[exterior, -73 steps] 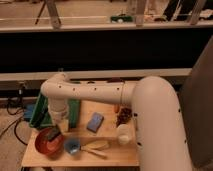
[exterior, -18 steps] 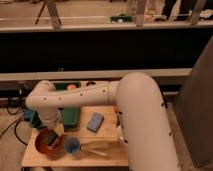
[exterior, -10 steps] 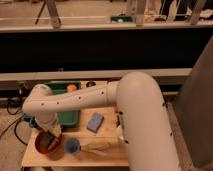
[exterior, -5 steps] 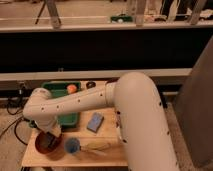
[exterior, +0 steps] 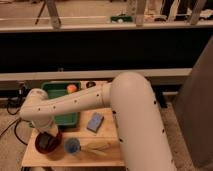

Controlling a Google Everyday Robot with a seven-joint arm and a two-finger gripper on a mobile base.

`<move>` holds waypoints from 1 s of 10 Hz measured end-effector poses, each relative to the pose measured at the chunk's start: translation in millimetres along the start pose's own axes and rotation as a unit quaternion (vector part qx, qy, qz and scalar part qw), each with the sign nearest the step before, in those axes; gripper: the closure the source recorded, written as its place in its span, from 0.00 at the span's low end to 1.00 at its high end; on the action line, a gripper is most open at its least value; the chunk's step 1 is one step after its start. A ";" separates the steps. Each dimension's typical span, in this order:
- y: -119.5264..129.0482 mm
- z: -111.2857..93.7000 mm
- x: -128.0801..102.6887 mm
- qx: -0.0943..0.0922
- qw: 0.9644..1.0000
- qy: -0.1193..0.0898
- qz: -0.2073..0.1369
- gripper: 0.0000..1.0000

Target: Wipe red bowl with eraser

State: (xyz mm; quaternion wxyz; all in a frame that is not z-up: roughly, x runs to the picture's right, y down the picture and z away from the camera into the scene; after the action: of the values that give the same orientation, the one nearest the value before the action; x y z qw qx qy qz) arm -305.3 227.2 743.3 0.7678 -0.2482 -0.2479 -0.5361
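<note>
Claw point(exterior: 46, 140) has dropped into the red bowl point(exterior: 39, 149), which sits at the counter's point(exterior: 102, 158) front-left corner just beside the blue cup point(exterior: 73, 146). The dark shape at the claw tip inside the bowl is probably the eraser, but I can't separate the two; the claw is shut. Looks like contact is made, so the wipe strokes come next.
</note>
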 end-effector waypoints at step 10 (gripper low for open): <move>28.7 -2.4 14.3 -0.012 1.000 0.013 0.022 1.00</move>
State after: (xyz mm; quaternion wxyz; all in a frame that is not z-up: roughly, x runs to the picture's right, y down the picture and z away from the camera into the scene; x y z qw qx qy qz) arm -273.5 224.3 747.4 0.7798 -0.2558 -0.2255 -0.5250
